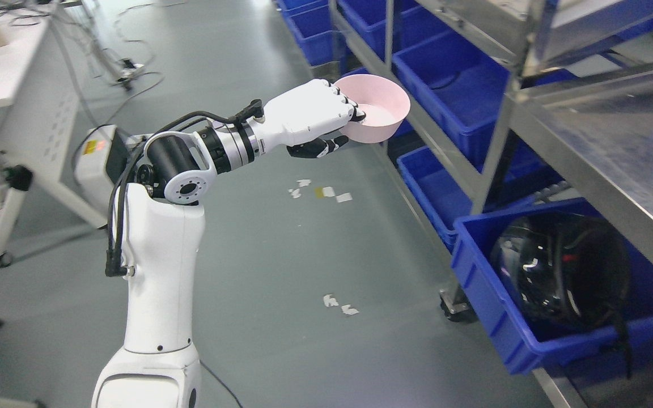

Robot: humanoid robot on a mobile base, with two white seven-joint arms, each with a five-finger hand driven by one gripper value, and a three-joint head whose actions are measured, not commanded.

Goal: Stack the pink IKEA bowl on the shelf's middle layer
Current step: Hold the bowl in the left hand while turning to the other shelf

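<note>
Steel shelf point(587, 141), at three o'clock, blue bins beneath. My left hand point(309, 116), centre frame: fingers clamped over near rim of pink bowl point(380, 110). Bowl at hand's three o'clock, airborne, beside shelf's front edge.

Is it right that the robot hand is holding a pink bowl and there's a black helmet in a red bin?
Not quite. The bin holding the black helmet is blue, not red, as the head view shows. The left robot hand is indeed holding a pink bowl.
</note>
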